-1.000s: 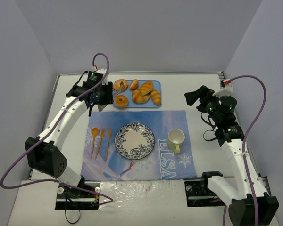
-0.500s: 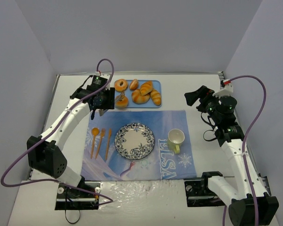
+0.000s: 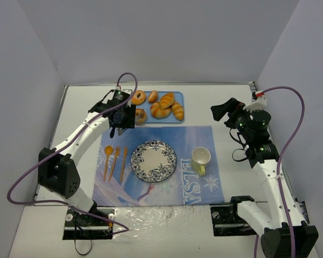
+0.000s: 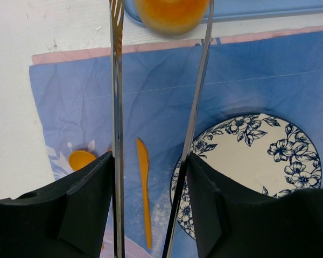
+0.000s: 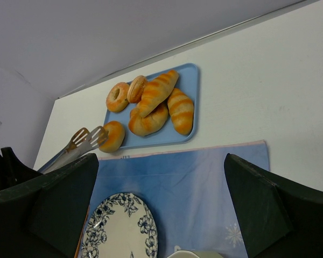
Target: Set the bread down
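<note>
The bread (image 3: 141, 115), a small golden ring, lies at the near left corner of the blue tray (image 3: 168, 120). It also shows in the left wrist view, bread (image 4: 170, 13), and the right wrist view, bread (image 5: 114, 135). My left gripper (image 3: 121, 115) (image 4: 149, 161) is shut on metal tongs (image 4: 116, 80). The tongs' two blades stand on either side of the bread; contact cannot be told. The patterned plate (image 3: 154, 144) (image 4: 247, 161) sits on the blue placemat (image 3: 194, 137). My right gripper (image 3: 222, 110) (image 5: 161, 177) hangs open and empty at the right.
A second ring donut (image 3: 138, 97) and several ridged rolls (image 3: 164, 106) fill the tray behind the bread. Orange plastic cutlery (image 3: 114, 158) lies left of the plate, and a pale yellow cup (image 3: 201, 157) stands to its right.
My left arm has swung right toward the tray, carrying the tongs until their tips reach the near donut. The tongs have spread a little. The right arm has not moved.
</note>
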